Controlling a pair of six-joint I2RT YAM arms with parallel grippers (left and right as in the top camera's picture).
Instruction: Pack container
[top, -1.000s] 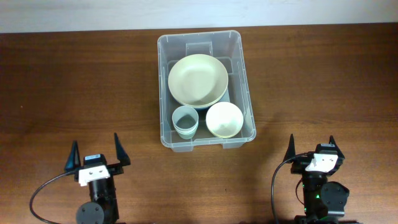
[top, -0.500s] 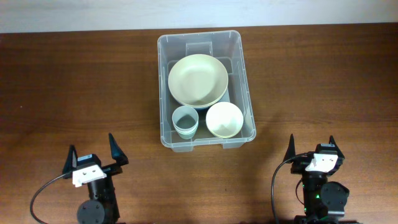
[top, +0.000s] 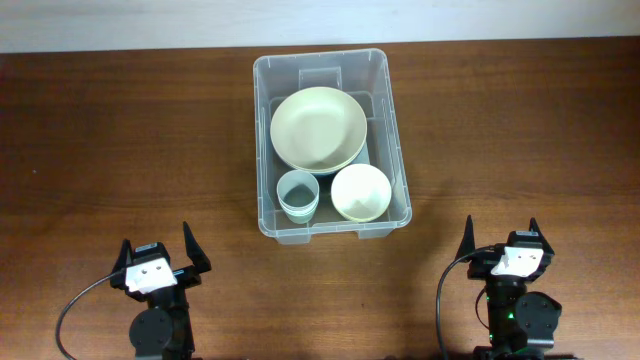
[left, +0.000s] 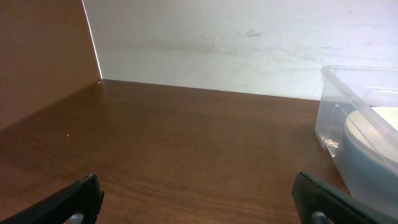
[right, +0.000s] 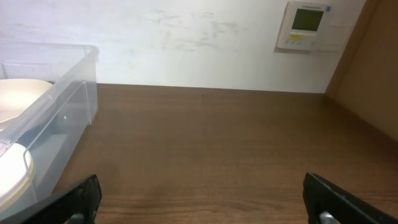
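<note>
The clear plastic container (top: 396, 150) stands on the table at the middle back. Inside it lie a large pale green plate (top: 318, 128), a grey-blue cup (top: 298, 193) and a small cream bowl (top: 360, 191). My left gripper (top: 157, 243) is open and empty near the front left edge, well away from the container. My right gripper (top: 501, 232) is open and empty near the front right edge. The container's corner shows at the right of the left wrist view (left: 336, 112) and at the left of the right wrist view (right: 68, 93).
The brown wooden table (top: 120, 150) stretches on both sides of the container. A white wall runs behind it, with a thermostat (right: 309, 23) on it at the right. A brown side panel (right: 373, 68) stands at the far right.
My left gripper has shifted slightly and turned near the front left edge, its fingers still open. The right arm and the container's contents have not moved.
</note>
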